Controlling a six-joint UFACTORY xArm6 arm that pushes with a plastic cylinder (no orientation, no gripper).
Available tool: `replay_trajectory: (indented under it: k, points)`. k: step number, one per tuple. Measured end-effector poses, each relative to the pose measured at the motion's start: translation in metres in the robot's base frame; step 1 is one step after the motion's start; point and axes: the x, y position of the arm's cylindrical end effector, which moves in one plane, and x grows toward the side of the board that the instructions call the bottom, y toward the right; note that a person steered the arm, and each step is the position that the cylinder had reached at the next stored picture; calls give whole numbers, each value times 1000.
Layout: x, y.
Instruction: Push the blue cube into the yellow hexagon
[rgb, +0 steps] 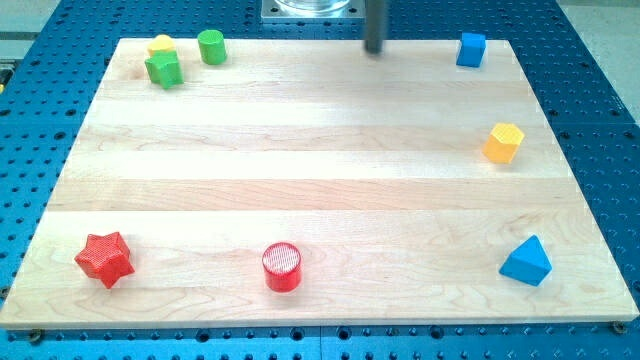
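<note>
Camera view: my tip (374, 50) sits at the board's (300, 170) top edge, left of the blue cube (471, 49), well apart.

I have no jaws, only a bare rod holding nothing. From the cube, the yellow hexagon (504, 142) lies toward the view's bottom, slightly right. I judge the cube light, rigid and quick to slide or spin, so I'd press its top face squarely, mid-face.

Views: one only, so no part of the scene is shared with another.
Position: set above the worktop's (320, 200) near edge, at the view's bottom.
Direction: faced downward and toward the far edge, where the rod is cut off by the view's top.
Distance: moderate; the whole worktop is framed, with blue perforated base (600, 100) seen around it.
</note>
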Motion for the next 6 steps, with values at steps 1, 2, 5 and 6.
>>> replay_trajectory:
  k: [1,2,5,6]
  points:
    - [-2,41]
    - [-2,90]
    - [40,109]
    - [35,132]
